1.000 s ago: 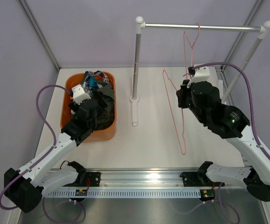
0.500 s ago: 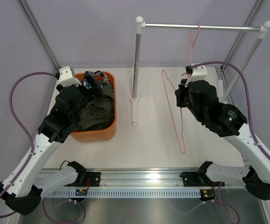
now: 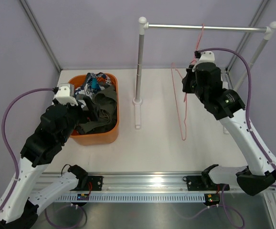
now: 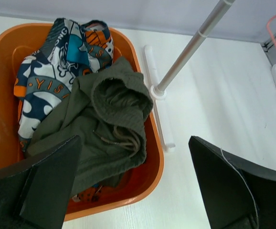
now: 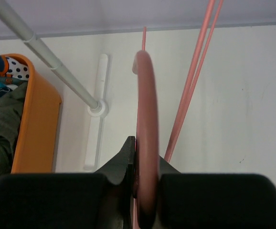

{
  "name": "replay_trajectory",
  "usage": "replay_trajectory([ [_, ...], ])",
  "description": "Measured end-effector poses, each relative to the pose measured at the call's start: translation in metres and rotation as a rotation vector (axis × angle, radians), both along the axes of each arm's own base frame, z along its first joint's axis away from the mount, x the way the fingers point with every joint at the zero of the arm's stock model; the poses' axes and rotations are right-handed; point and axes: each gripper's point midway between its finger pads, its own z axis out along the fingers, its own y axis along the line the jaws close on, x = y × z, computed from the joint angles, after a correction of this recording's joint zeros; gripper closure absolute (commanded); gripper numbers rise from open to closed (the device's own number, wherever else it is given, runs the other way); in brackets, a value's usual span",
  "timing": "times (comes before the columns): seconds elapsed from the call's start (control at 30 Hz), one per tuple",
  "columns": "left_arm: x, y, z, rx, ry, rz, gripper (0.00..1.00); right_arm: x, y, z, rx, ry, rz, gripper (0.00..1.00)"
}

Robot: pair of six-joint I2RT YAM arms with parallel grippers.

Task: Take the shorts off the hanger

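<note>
Both shorts lie in the orange tub (image 3: 110, 134). The printed blue, orange and white pair (image 3: 88, 86) is at its far end and the olive-green pair with a drawstring (image 3: 103, 106) is on top nearer me. In the left wrist view the printed pair (image 4: 57, 71) and the olive pair (image 4: 109, 124) fill the tub (image 4: 154, 164). My left gripper (image 3: 80, 123) (image 4: 137, 191) is open and empty above the tub's near left side. My right gripper (image 3: 190, 82) (image 5: 145, 162) is shut on the bare pink hanger (image 3: 184, 112) (image 5: 146, 105), just below the rail.
A metal clothes rack stands at the back, with its left pole (image 3: 140, 62) rising from a white foot (image 3: 138, 114) beside the tub. Its rail (image 3: 224, 28) crosses above my right gripper. A slanted right post (image 3: 252, 59) and frame bars edge the table.
My left gripper has risen higher above the tub's near left side, empty. My right gripper has carried the hanger further back toward the rail.
</note>
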Motion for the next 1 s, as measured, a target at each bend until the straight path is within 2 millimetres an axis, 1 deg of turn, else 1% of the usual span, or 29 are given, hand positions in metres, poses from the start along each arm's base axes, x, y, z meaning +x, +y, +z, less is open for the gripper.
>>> replay_trajectory([
  [0.1,-0.010,0.004,-0.017,0.027,0.023,-0.017,0.01,0.013,-0.009,0.006,0.029,-0.004,-0.018,1.00],
  [0.23,-0.016,0.008,-0.042,0.077,0.065,-0.029,0.01,0.028,-0.010,0.018,0.059,-0.015,-0.019,1.00],
  [0.33,-0.019,0.011,-0.051,0.098,0.073,-0.036,0.01,0.039,-0.007,0.026,0.070,-0.022,-0.011,1.00],
  [0.43,-0.024,0.013,-0.060,0.109,0.073,-0.047,0.01,0.051,-0.002,0.038,0.078,-0.041,-0.005,1.00],
  [0.67,-0.028,0.011,-0.085,0.136,0.096,-0.077,0.01,0.066,0.008,0.055,0.065,-0.073,0.042,1.00],
  [0.87,-0.032,0.012,-0.097,0.154,0.098,-0.096,0.01,0.080,0.022,0.057,0.049,-0.082,0.102,1.00],
  [1.0,-0.033,0.013,-0.101,0.157,0.087,-0.103,0.01,0.088,0.033,0.047,0.057,-0.057,0.137,1.00],
])
